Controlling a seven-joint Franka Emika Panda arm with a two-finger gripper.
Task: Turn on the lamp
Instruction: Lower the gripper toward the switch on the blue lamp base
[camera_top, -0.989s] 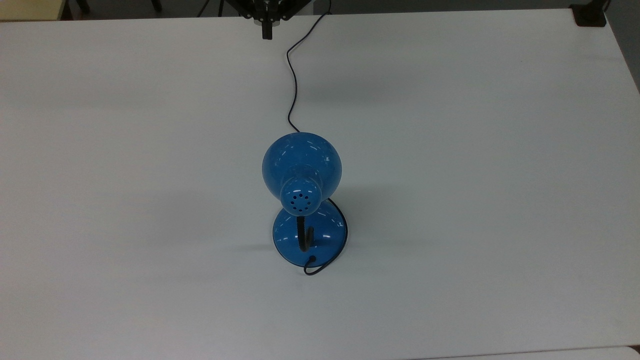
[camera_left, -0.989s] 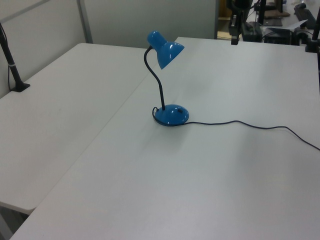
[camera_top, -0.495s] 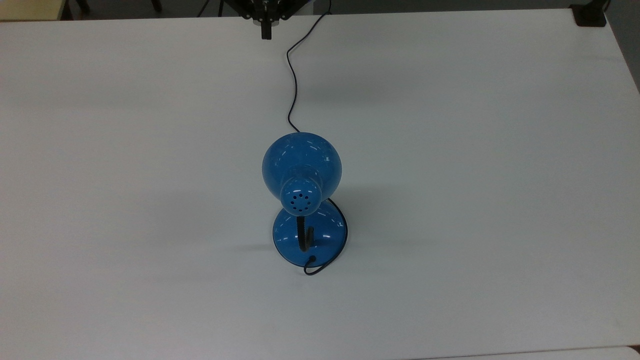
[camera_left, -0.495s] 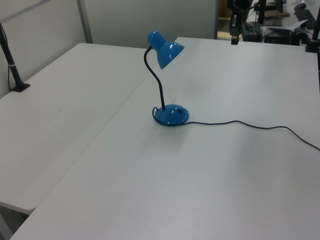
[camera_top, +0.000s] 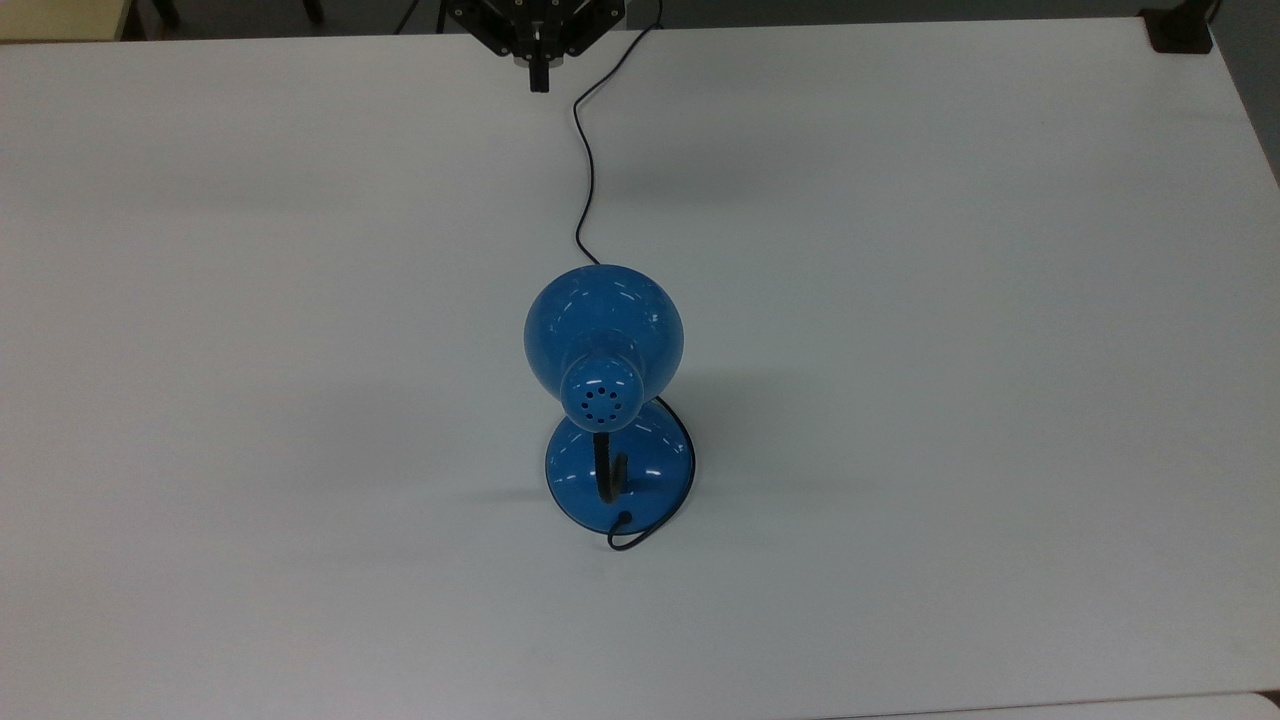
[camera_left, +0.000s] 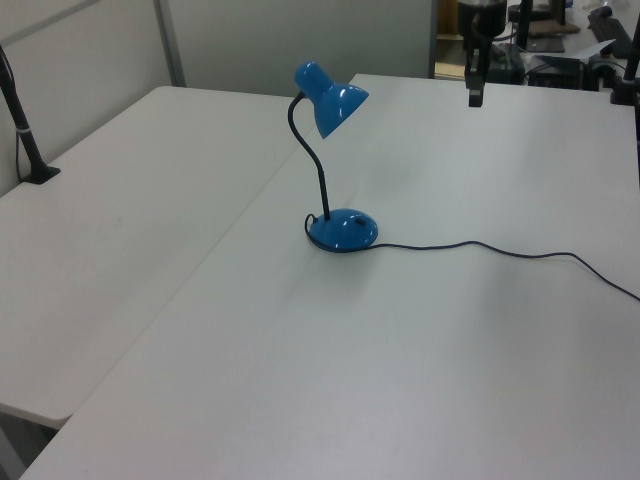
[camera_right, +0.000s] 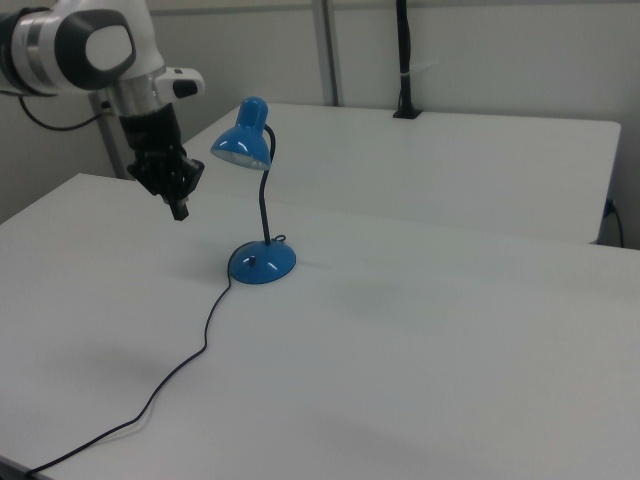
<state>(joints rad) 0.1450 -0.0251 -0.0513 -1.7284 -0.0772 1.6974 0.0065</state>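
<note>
Above table (camera_right: 450, 330), gripper (camera_right: 179, 210), lamp (camera_right: 262, 262) apart

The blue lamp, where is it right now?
In the top view the blue lamp stands near the middle of the white table, its black cord trailing up toward the gripper at the top edge.

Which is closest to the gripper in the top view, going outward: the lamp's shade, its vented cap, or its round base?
From the gripper, at the top view's upper edge:
1. Shade, mid-table.
2. Vented cap, just below the shade.
3. Round base, lowest.
</note>
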